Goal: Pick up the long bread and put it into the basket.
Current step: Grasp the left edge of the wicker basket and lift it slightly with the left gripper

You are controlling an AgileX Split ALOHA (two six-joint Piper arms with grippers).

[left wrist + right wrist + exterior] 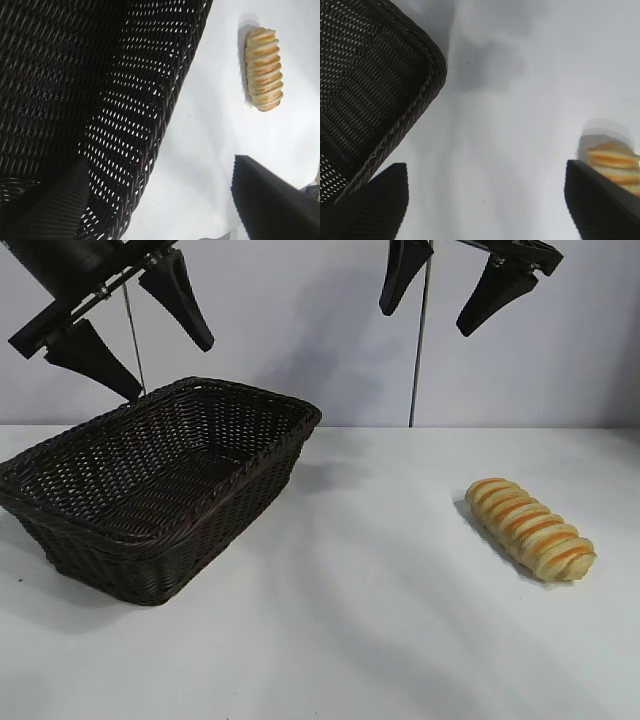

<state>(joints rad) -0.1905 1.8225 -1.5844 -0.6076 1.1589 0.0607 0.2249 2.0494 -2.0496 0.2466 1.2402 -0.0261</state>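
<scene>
We see the ridged golden-yellow long bread at four o'clock, outside the dark woven wicker basket. Left gripper and right gripper hang spread, empty; a skewed pinch could roll it.

A dark brown basket of woven wicker, its rim a braided band, its sides an open weave that lets light through in small dots. A golden-yellow long bread crossed by orange-brown ridges. The counter is plain white. The left hand and right hand are black, their fingers finely ribbed.
</scene>
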